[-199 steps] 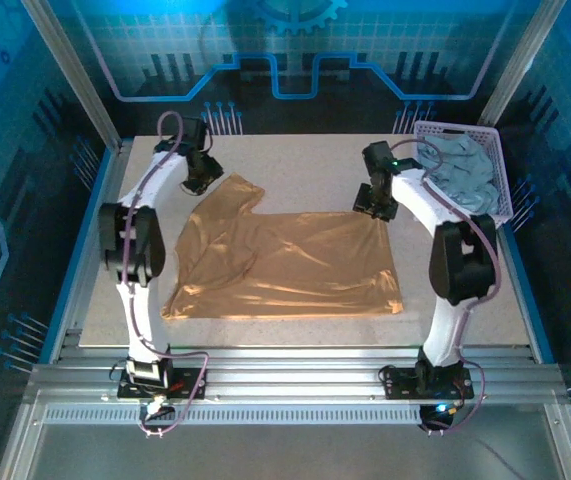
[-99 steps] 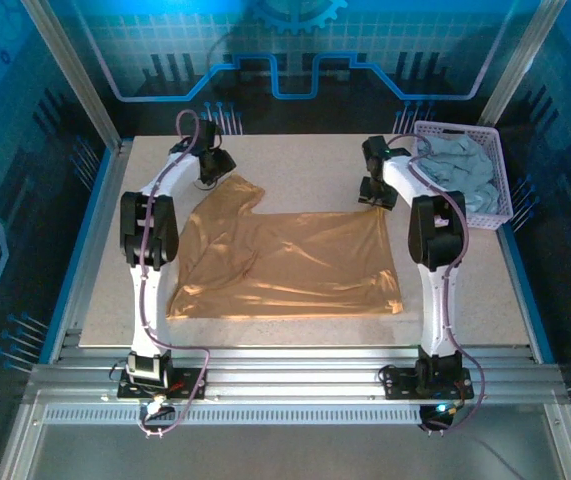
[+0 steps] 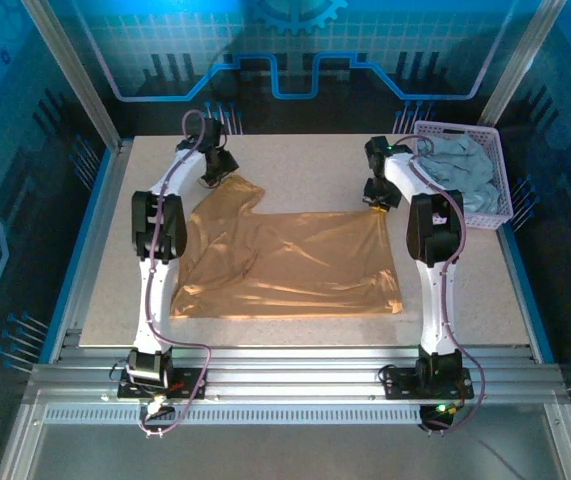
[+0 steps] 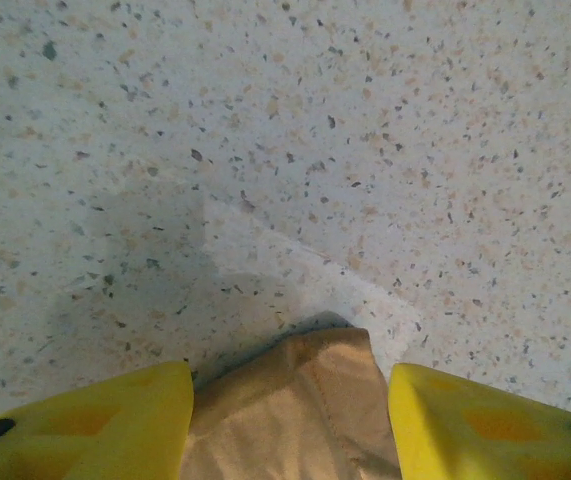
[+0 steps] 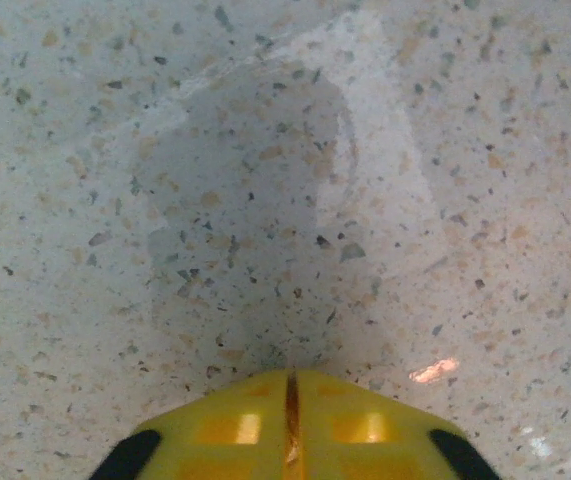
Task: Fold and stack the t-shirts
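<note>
1. The tan t-shirt (image 3: pixel 285 265) lies spread flat on the table (image 3: pixel 305 160), left of the lavender basket (image 3: pixel 453 126). Its hem is on the side nearer the basket and one sleeve points to the far side of the table. Judging by that, it is laid open so that its far corners can be lifted for a first fold.
2. The pale grey-blue t-shirt (image 3: pixel 460 170) sits crumpled inside the basket, probably waiting its turn.
3. The left gripper (image 3: pixel 215 172) is at the end of that sleeve. In the left wrist view its yellow fingers (image 4: pixel 85 425) stand apart with the tan sleeve end between them (straddling it, not yet pinching).
4. The right gripper (image 3: pixel 375 200) is at the shirt's far edge, just beside the basket. In the right wrist view its fingers (image 5: pixel 225 425) are pressed together. They have nipped some cloth, though bare speckled table lies ahead of them.
5. The two grippers at the shirt's far side suggest a paired lift towards the near edge.
6. No brand, label or writing can be read on the shirts, the basket or the finger pads.
</note>
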Robot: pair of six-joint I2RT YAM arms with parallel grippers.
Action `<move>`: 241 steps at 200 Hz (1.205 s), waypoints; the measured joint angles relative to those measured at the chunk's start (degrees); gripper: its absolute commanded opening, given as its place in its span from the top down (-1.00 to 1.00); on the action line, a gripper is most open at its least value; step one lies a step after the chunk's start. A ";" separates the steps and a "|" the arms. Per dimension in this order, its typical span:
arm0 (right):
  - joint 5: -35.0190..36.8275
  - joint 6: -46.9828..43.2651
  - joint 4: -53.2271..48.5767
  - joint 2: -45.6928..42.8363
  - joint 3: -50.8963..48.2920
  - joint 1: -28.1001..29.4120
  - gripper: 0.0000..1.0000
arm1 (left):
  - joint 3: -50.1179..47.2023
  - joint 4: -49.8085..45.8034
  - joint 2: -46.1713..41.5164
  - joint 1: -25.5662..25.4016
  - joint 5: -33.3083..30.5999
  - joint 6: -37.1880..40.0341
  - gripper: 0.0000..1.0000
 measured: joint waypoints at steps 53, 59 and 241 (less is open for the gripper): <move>-0.22 0.28 0.02 -0.04 -0.02 0.04 1.00 | 8.92 -7.54 5.16 -2.78 -6.27 0.63 -0.10; -0.33 0.28 0.04 -0.07 -0.02 0.04 1.00 | 10.32 -8.83 5.95 -3.06 -7.04 0.87 -0.09; -4.37 0.66 2.89 -4.87 -5.88 0.87 1.00 | 13.68 -23.17 6.51 -3.82 -10.23 0.48 1.00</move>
